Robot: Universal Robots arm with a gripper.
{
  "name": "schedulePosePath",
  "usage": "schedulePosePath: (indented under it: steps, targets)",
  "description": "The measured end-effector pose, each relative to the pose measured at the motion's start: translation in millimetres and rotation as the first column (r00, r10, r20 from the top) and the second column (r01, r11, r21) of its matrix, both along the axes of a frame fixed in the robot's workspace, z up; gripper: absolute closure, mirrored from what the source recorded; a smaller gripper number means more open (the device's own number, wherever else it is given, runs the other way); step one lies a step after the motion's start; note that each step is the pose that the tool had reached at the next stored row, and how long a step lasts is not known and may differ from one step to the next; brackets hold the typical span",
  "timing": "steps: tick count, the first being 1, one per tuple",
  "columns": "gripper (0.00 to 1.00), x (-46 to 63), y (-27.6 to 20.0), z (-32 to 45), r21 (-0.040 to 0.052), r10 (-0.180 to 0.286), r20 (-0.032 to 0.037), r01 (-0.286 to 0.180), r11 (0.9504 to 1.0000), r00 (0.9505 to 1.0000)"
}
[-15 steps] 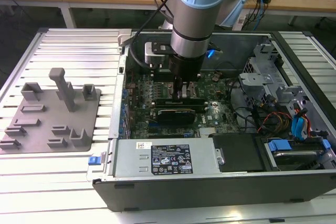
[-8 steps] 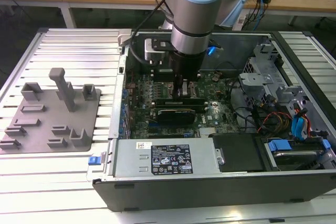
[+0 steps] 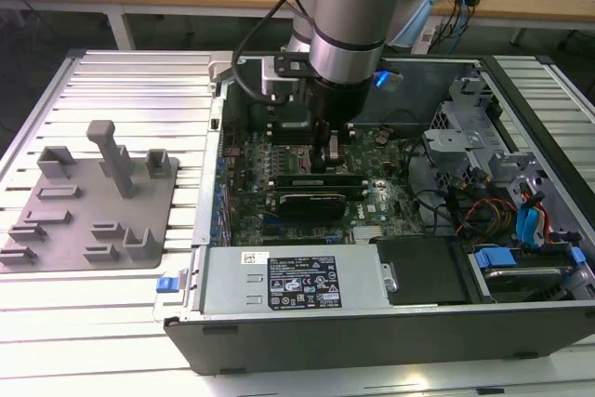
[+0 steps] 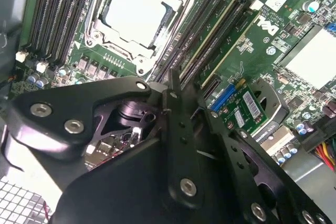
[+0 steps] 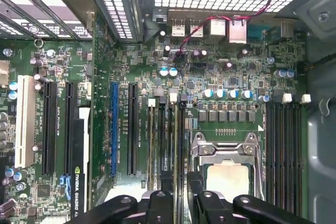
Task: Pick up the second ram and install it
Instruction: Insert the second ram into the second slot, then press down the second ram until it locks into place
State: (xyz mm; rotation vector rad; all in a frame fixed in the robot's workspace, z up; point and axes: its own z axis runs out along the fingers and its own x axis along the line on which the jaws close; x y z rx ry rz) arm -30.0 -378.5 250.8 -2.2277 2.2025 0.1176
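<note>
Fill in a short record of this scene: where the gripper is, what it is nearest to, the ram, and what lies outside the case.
Gripper: gripper lowered inside the open computer case, over the motherboard
Nearest: long memory slots beside the processor socket
Ram stick: cannot tell whether one is held
Outside case: grey fixture plate, at the exterior view's left

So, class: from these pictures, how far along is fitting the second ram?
Done: the grey fixture carries no green stick, and the gripper is down in the case over the memory slots beside the processor socket. In hand: a pale strip, possibly the second ram, lies along one slot. Left: whether it is fully seated cannot be told.
</note>
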Motion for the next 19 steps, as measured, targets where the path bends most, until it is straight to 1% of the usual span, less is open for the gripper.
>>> schedulePosePath:
  steps: [1,3,5,6,8,9,12,14,19]
  targets:
    - [0.78,0.1,0.0,0.0,0.0,0.0,0.0,0.0,1.0,1.0]
    - [0.92,0.4,0.0,0.0,-0.0001,0.0,0.0,0.0,1.0,1.0]
    - [0.92,0.6,0.0,0.0,0.0,0.0,0.0,0.0,1.0,1.0]
    - [0.92,0.7,0.1,-0.3,-0.0005,0.0,0.0017,0.0,1.0,1.0]
    - [0.92,0.7,0.0,-1.6,-0.0026,-0.001,0.0135,0.001,1.0,0.9999]
    - [0.92,0.7,0.1,-2.3,-0.0026,-0.001,0.0156,0.001,1.0,0.9999]
    - [0.92,2.1,0.7,-2.6,-0.0026,-0.007,0.0158,0.007,1.0,0.9999]
    - [0.92,7.0,0.8,-2.6,-0.0026,-0.016,0.0158,0.016,0.9999,0.9997]
    - [0.92,7.8,0.8,-2.6,-0.0026,-0.016,0.0158,0.016,0.9999,0.9997]
